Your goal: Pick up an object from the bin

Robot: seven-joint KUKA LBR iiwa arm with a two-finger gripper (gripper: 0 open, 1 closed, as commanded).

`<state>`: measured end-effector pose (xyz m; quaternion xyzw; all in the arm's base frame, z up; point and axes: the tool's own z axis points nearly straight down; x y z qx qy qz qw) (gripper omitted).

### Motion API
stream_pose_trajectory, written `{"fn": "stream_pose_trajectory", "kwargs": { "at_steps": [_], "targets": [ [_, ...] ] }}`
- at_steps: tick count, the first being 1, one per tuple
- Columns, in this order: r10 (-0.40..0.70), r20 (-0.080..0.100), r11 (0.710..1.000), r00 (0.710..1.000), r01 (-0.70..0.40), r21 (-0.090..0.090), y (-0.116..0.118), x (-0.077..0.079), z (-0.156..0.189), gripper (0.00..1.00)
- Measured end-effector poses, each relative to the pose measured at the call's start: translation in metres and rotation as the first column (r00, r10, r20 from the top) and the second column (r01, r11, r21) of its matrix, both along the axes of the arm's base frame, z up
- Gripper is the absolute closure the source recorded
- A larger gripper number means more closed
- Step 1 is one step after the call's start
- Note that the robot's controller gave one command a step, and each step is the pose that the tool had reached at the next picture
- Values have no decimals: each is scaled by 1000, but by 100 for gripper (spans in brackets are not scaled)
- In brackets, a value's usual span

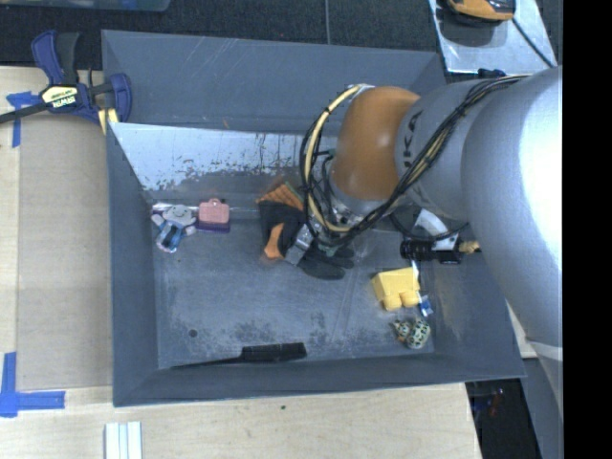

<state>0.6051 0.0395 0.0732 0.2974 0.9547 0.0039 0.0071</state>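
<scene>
My gripper (323,256) hangs low in the middle of the bin, under the arm's orange cover, with its dark body close to the floor. Just left of it lies an orange and black object (276,242), and a brown-orange piece (283,197) rests behind that, near the back wall. A yellow block (395,288) sits to the gripper's right. Whether anything is between the fingers is hidden.
A pink block (214,214) and a small blue-white object (172,226) lie at the left of the bin. A speckled ball (413,332) rests at the front right. A black stick (273,353) lies along the front wall. The arm covers the bin's right side.
</scene>
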Motion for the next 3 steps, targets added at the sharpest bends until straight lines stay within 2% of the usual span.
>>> {"fn": "stream_pose_trajectory", "kwargs": {
  "at_steps": [3],
  "targets": [
    [2, -2, 1000, 1000, -2, 0, -1, -1, 69, 100]
  ]
}}
